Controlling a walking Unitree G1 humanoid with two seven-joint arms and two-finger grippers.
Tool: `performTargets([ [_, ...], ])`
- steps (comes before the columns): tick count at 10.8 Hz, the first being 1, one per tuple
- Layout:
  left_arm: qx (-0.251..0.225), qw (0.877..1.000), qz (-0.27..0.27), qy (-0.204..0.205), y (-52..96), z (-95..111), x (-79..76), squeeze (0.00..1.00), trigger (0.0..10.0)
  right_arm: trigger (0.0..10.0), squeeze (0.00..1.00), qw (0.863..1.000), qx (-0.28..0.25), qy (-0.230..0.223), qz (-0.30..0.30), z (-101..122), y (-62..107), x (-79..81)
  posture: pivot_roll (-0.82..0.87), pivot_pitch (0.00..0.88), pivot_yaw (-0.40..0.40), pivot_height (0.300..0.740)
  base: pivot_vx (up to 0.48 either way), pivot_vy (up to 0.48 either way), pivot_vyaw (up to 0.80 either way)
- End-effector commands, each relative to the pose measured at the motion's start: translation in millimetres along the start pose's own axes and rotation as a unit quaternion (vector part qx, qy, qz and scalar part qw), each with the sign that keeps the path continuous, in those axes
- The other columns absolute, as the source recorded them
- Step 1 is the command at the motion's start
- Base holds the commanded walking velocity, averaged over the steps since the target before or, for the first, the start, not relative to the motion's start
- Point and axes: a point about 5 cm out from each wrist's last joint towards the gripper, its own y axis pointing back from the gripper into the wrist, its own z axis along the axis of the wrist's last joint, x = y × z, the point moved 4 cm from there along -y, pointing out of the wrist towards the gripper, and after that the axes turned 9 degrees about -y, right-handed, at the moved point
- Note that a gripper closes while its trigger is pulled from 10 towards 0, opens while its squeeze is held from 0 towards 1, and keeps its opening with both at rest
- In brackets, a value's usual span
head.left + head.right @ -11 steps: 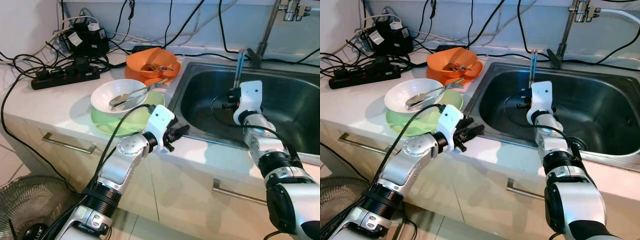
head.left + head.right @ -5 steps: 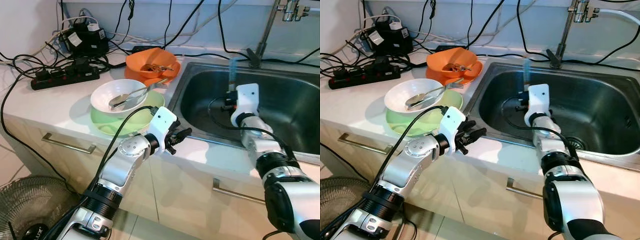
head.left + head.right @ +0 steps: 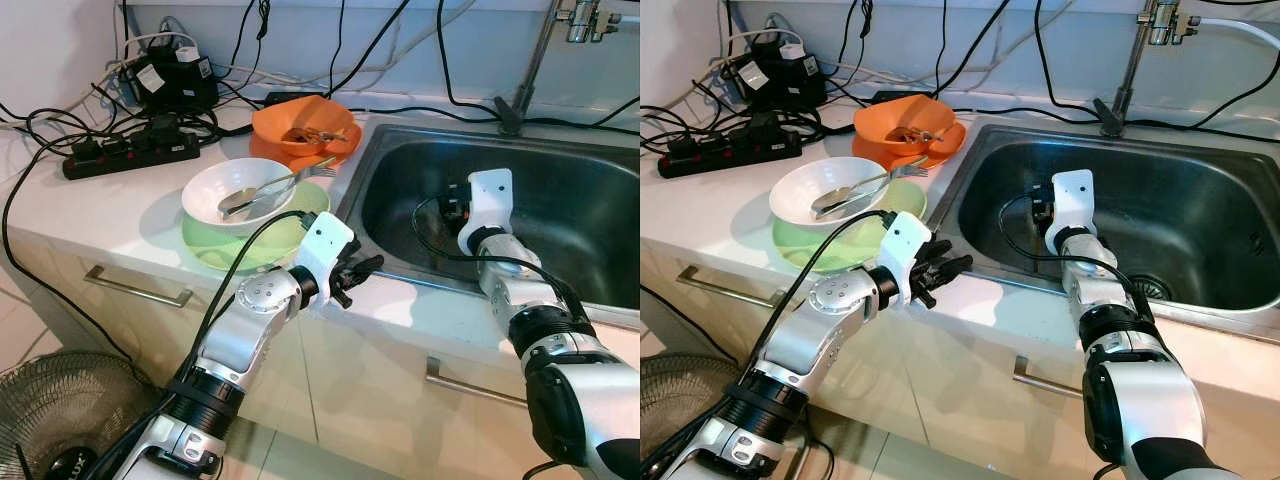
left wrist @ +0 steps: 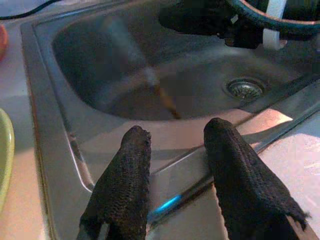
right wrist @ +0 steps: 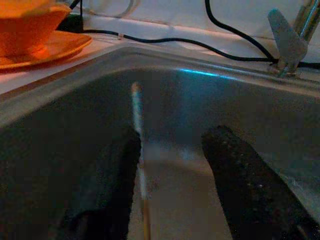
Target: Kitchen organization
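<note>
- Right hand (image 5: 170, 165) lowered deeper into the sink (image 3: 590, 215) and drawn toward its near-left side; fingers (image 5: 240, 175) now apart.
- Utensil (image 5: 137, 150) no longer held upright above the hand; now a blurred streak in the basin.
- Left hand (image 4: 172, 165) nudged slightly forward at the sink rim.

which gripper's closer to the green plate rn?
Left. The left gripper hovers over the counter edge just beside the green plate, at the sink rim. The right gripper is down inside the sink basin, farther from the plate.
</note>
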Motion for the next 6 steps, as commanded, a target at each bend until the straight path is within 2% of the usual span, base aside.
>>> performTargets([
  [1, 0.002, 1.0, -0.003, -0.004, 1.4, 0.9, -0.1, 0.0, 10.0, 10.0, 1.0, 1.0, -0.011, 0.001, 0.007, 8.5, -3.4, 5.7, 0.07, 0.004, 0.079, 0.74, 0.0, 0.0, 0.0],
  [2, 0.002, 1.0, -0.003, -0.006, 0.8, 1.3, -0.3, 0.0, 10.0, 10.0, 0.0, 1.0, -0.014, 0.004, 0.009, 10.1, -3.7, 6.0, 0.07, 0.0, 0.079, 0.74, 0.0, 0.0, 0.0],
  [4, -0.006, 1.0, 0.007, -0.016, 0.1, 4.8, 1.2, 0.0, 10.0, 10.0, 0.0, 0.999, -0.044, -0.007, 0.017, 22.3, -4.6, 9.2, 0.06, 0.0, 0.08, 0.74, 0.0, 0.0, 0.0],
  [6, -0.037, 0.997, 0.043, -0.055, 0.3, 19.2, 11.4, 0.0, 10.0, 10.0, 0.0, 0.993, -0.101, -0.022, 0.059, 44.1, -2.8, 25.3, 0.06, 0.0, 0.08, 0.74, 0.0, 0.0, 0.0],
])
